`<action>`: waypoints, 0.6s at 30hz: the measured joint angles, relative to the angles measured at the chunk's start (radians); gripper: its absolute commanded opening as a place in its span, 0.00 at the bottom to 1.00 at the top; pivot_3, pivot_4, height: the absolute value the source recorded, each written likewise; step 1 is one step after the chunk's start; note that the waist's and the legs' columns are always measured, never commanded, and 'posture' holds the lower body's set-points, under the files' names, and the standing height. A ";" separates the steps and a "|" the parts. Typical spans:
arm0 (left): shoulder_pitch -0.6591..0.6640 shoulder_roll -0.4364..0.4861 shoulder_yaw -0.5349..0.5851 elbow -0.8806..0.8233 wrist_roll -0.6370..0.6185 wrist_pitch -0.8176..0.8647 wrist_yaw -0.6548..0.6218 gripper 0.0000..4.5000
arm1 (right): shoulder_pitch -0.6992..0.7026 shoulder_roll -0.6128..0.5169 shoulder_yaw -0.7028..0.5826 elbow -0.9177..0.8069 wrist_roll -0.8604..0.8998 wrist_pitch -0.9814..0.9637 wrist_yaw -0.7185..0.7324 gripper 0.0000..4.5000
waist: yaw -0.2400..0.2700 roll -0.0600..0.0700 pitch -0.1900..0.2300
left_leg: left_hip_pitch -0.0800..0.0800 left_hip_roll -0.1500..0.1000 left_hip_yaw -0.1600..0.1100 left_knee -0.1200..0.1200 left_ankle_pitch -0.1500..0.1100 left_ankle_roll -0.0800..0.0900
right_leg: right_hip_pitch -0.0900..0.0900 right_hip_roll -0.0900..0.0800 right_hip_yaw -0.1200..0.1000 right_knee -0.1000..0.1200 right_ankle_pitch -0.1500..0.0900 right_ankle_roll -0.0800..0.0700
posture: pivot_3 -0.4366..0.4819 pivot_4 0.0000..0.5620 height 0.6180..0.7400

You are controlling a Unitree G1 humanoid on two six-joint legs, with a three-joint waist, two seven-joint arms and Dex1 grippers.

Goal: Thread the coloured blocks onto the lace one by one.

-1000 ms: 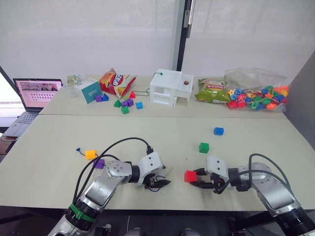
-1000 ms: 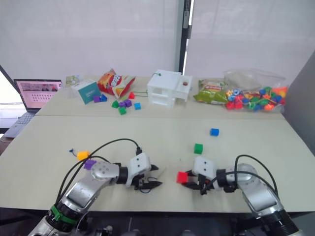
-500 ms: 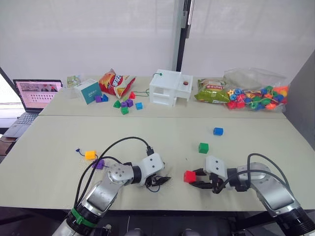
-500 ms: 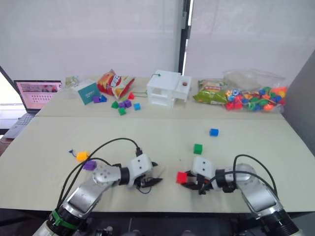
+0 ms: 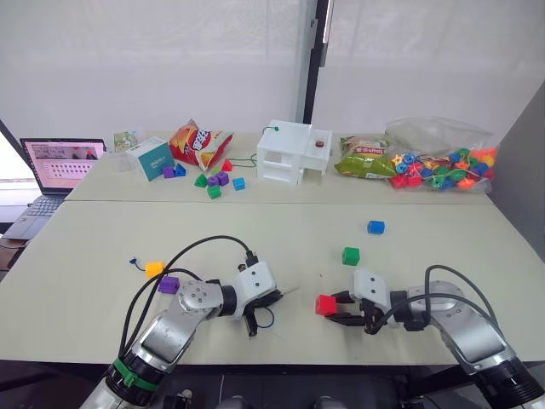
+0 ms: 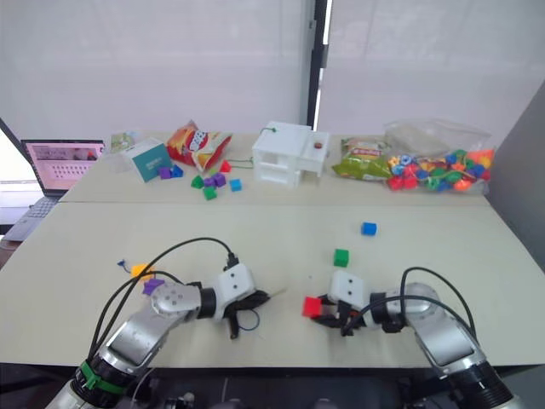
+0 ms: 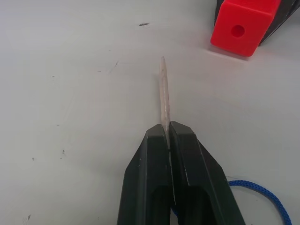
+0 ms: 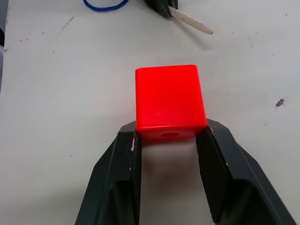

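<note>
An office or lab: pale tables (image 5: 102, 239), a laptop (image 5: 56, 166), white blinds (image 5: 153, 60)

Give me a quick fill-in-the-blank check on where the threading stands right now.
1. The right gripper is shut on the ____ block.
2. The left gripper pinches the lace by its pale stiff ____.
3. The hole in the red block has ____ through it yet.
4. The green block lies on the table, nearer the robot than the ____ block.

Missing words: red; tip; nothing; blue
</note>
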 measured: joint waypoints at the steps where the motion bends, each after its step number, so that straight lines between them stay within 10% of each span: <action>1: -0.006 0.000 0.002 0.006 -0.009 0.004 -0.007 0.00 | 0.000 0.000 0.000 0.001 0.000 -0.002 0.000 0.26 | 0.000 0.000 0.000 | 0.000 0.000 0.000 0.000 0.000 0.000 | 0.000 0.000 0.000 0.000 0.000 0.000 | 0.48 0.27 1.00; 18: -0.216 0.121 -0.082 -0.019 -0.134 0.138 -0.328 0.00 | -0.018 -0.026 0.022 0.027 -0.032 -0.104 0.050 0.26 | 0.010 -0.001 0.000 | -0.002 -0.002 0.000 0.000 0.000 0.000 | 0.000 0.004 -0.001 -0.001 0.000 0.000 | 0.48 0.27 1.00</action>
